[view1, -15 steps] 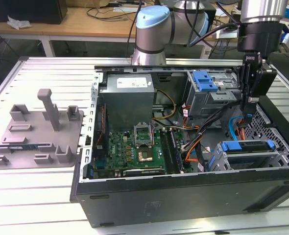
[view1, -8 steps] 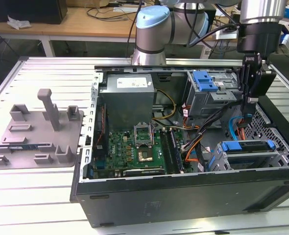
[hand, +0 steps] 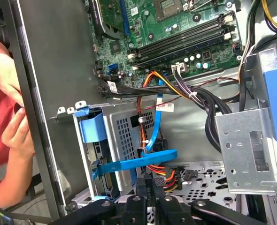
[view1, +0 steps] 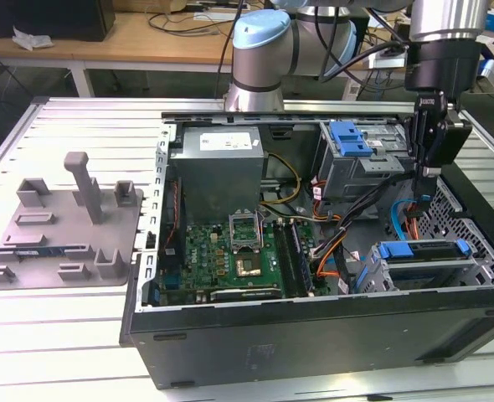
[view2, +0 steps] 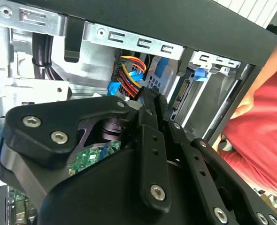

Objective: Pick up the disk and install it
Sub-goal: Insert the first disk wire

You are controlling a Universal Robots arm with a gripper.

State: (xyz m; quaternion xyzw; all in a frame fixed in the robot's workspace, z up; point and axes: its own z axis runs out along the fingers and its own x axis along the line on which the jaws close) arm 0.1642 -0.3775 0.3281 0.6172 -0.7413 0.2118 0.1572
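Well, pincer [view1: 424,198] hangs inside open computer case [view1: 314,335], over its corner toward exterior view's right. I read fingers as clenched, tips almost together. Tips just beside blue data cable [hand: 138,162] and red-yellow power wires [hand: 161,171], next to drive cage [view1: 431,272]. Disk [view1: 421,249] sits slotted in that cage, blue carrier edge showing on top. Grey moulded tray [view1: 63,234] lies on table [view1: 63,335], near edge at exterior view's left. Person's hand [hand: 16,131] just outside case wall.

Blue-framed disk [view1: 422,250] in drive cage [view1: 427,273]
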